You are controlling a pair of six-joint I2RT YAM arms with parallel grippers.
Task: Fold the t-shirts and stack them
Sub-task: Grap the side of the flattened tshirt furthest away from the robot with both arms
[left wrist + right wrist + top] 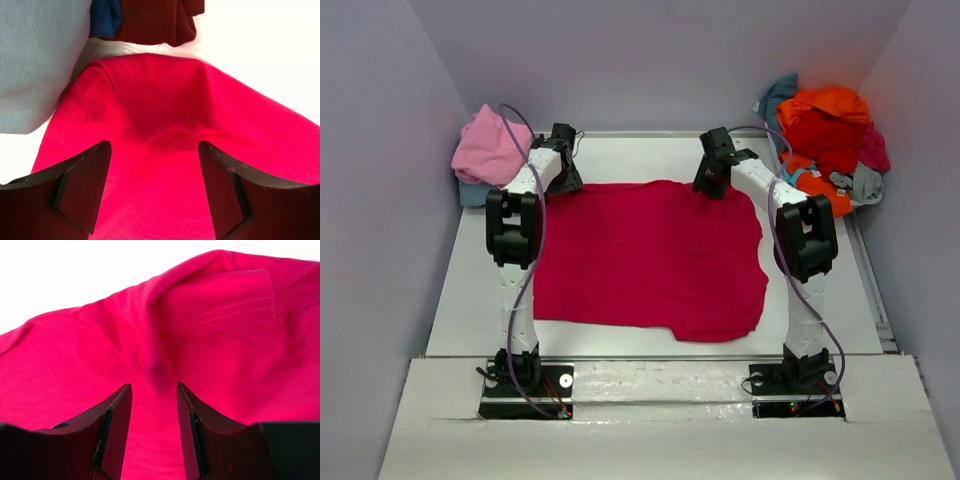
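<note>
Two grippers hang over the far corners of a magenta-red t-shirt (650, 255), which is spread flat across the middle of a white table (460, 300). From above, the left gripper (563, 178) sits at the shirt's far left corner and the right gripper (712, 180) at its far right corner, but that view hides how either tool's jaws stand. The wrist cameras fill the gap. The left tool's jaws are spread wide, with cloth rising in a soft ridge between them below a double-stitched hem (100, 85) and nothing clamped. The right tool's jaws stand noticeably narrower, with a small dark pucker (157, 372) in the fabric just ahead of their tips and no fold caught between them. The overhead view also takes in other garments: a pink t-shirt (490, 145) bunched in the far left corner and a heap of orange, red, teal and grey t-shirts (825, 125) in the far right corner. Only the left wrist view shows, close up beyond the hem, dusty blue cloth (35, 60) and maroon cloth (155, 20) lying side by side.
</note>
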